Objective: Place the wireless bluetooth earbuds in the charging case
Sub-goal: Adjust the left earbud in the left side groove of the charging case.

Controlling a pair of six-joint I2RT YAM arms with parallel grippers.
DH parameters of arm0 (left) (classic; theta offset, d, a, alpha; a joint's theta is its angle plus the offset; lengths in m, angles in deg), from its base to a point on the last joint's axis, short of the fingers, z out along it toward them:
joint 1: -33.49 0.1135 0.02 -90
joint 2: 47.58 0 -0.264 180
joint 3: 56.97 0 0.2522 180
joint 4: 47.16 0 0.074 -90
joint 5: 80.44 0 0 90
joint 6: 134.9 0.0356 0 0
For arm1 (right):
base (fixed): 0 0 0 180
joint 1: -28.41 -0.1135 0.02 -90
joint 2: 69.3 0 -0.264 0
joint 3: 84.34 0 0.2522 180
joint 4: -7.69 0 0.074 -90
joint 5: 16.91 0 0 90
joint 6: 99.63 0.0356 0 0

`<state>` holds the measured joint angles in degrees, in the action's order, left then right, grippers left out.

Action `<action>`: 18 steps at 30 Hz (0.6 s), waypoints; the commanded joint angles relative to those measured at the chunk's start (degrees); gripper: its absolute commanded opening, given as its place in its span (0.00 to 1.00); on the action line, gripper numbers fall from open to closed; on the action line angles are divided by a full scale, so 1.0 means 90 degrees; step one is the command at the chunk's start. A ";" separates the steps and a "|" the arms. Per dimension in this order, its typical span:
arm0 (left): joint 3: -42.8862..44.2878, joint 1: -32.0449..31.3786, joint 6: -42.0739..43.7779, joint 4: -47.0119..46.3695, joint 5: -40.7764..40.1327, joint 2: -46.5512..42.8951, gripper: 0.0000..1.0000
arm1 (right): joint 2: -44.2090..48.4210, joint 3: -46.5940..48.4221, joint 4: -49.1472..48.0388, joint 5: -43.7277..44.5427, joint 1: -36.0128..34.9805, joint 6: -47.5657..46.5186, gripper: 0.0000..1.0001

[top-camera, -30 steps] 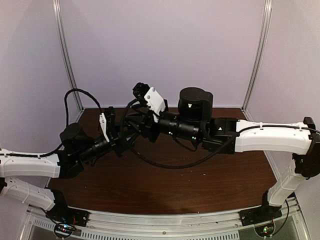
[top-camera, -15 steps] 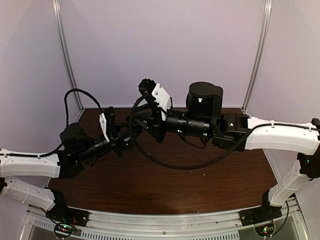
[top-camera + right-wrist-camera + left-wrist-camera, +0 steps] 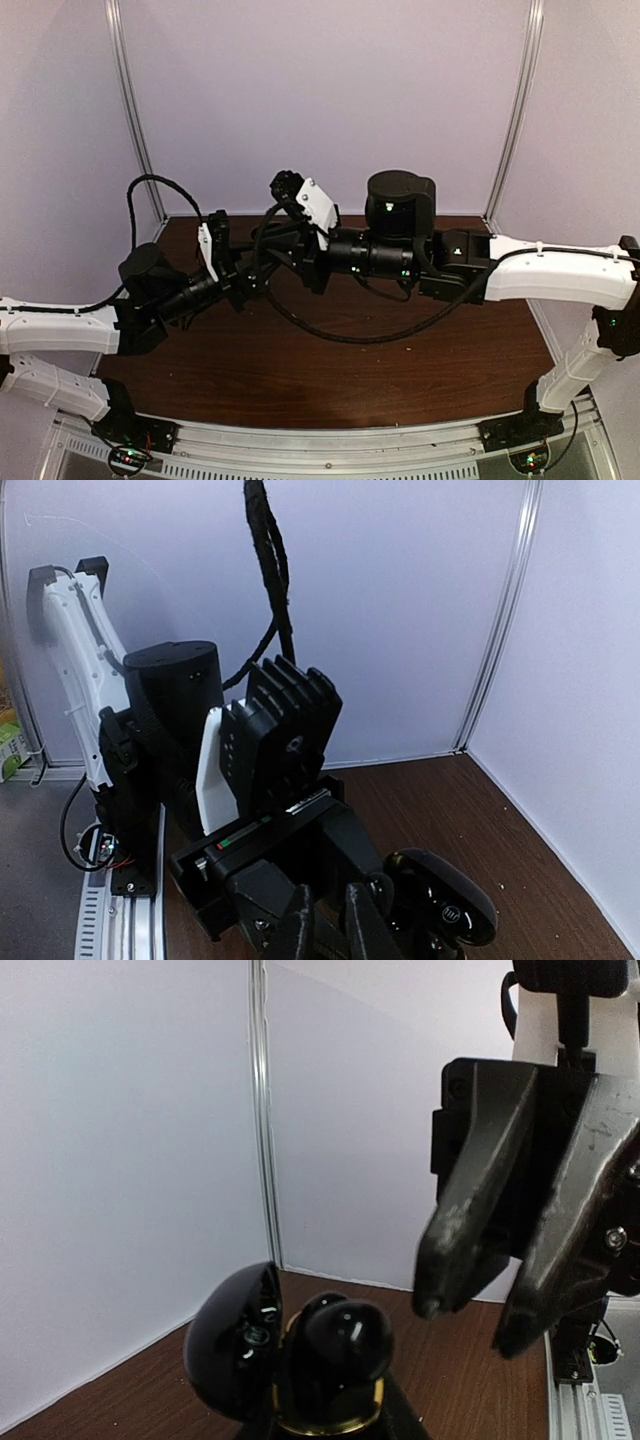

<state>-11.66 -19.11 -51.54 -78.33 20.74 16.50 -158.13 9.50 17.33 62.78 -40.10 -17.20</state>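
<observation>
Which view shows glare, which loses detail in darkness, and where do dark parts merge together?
Left wrist view: small glints on the glossy charging case; the right gripper stands dark against the pale wall. Top external view: even light, yet the black wrists merge into one mass above the table. Right wrist view: the bottom edge is dim, so its own fingers lose detail.

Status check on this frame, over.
Left claw shut on charging case, open. Right claw nearly shut, empty, above it. Black earbud sitting in case. Path clear.
</observation>
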 commanded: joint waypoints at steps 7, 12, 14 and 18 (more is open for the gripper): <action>0.0188 0.0005 0.0141 -0.0111 0.0109 0.0008 0.00 | -0.0172 -0.0040 0.0055 0.0707 -0.0016 0.0028 0.11; 0.0157 0.0010 0.0142 -0.0135 0.0122 -0.0019 0.00 | -0.0141 -0.0092 0.0087 0.0780 0.0033 0.0059 0.10; 0.0152 0.0009 0.0135 -0.0146 0.0128 -0.0028 0.00 | -0.0124 -0.0115 0.0078 0.0762 0.0052 0.0079 0.10; 0.0138 0.0005 0.0132 -0.0143 0.0130 -0.0044 0.00 | -0.0097 -0.0159 0.0091 0.0745 0.0090 0.0087 0.11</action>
<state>-11.66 -19.02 -51.17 -78.00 21.09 16.50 -159.42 8.93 18.23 67.94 -39.88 -16.96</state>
